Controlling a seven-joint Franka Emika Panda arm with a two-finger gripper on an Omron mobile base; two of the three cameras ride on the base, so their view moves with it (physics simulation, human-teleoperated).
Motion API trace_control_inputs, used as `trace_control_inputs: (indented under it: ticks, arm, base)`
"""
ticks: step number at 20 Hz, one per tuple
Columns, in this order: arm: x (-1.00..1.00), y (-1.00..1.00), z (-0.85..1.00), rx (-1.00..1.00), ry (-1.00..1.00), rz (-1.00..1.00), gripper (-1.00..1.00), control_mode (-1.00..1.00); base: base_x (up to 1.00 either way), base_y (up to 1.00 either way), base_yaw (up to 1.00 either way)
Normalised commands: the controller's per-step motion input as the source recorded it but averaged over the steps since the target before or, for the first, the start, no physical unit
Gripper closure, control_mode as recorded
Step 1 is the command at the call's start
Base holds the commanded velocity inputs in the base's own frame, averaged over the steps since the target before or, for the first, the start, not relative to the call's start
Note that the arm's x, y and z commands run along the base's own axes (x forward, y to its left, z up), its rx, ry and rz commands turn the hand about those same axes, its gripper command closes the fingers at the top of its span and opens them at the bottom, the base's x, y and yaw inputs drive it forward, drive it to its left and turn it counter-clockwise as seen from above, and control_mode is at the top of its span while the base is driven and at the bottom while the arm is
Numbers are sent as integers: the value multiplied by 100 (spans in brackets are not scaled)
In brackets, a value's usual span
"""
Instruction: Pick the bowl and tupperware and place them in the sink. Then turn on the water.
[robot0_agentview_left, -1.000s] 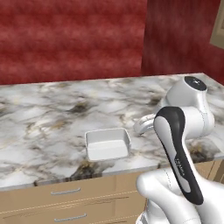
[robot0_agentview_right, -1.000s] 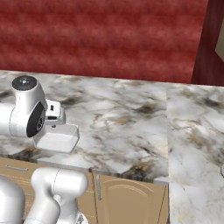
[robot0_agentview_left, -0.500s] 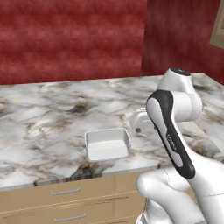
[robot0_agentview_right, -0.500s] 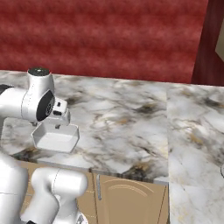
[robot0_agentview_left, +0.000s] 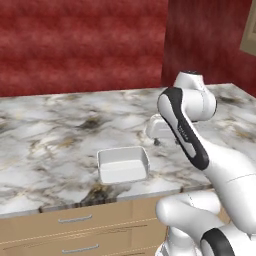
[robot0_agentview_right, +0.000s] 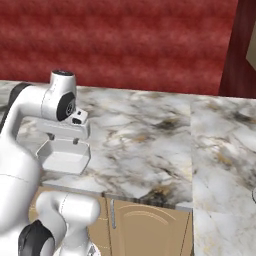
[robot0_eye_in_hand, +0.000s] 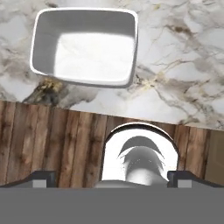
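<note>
Gripper (robot0_eye_in_hand: 111, 179) open near white, lidless, low-walled tupperware (robot0_eye_in_hand: 83, 46).

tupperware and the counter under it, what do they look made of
The tupperware looks like white, slightly glossy plastic: thin walls, rounded corners, a soft sheen on its floor. The counter looks like polished marble or a marble-look stone: white-grey with dark and tan veins. Being rendered, neither is certain.

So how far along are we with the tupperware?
Nothing looks done yet. The tupperware sits empty on the marble counter near its front edge. The gripper hangs near it, fingers wide open, nothing held. Grasping it, both placements in the sink and the water all remain.
</note>
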Motion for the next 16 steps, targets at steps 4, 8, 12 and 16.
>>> trace_control_inputs:
  ticks: [4, 8, 12, 16]
  arm:
    - [51, 4, -57, -11, 0, -14, -100, -100]
    - [54, 3, -36, -11, 0, -17, -100, -100]
    - [53, 0, -19, -2, 0, -21, -100, -100]
    - [58, 0, -5, 0, -1, -20, -100, -100]
  base:
    - [0, 0, 0]
    - [0, 0, 0]
    - [0, 0, 0]
    - [0, 0, 0]
